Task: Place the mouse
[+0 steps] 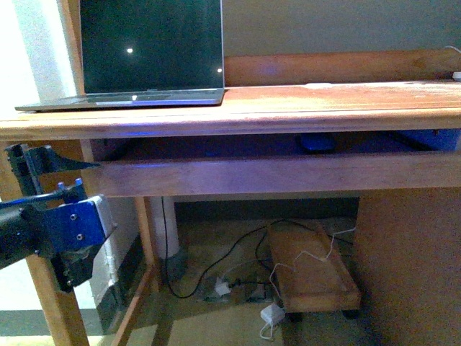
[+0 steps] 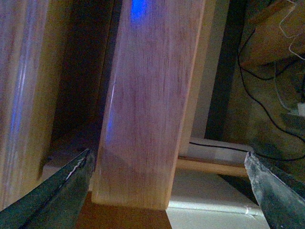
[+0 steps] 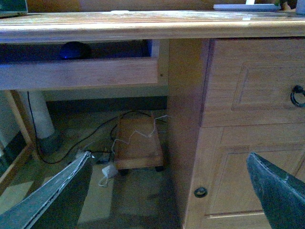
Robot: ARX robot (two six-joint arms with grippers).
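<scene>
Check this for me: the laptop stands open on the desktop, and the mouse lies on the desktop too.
Wrong about the mouse. The laptop does stand open on the desktop, but the mouse lies in the pull-out tray beneath the desktop, not on it. The right wrist view shows this most clearly.

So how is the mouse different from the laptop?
The mouse is much smaller than the laptop. The mouse is a rounded lump; the laptop is flat, with its screen open and upright. The mouse lies in the tray under the desk top; the laptop sits on it. Both look dark.
</scene>
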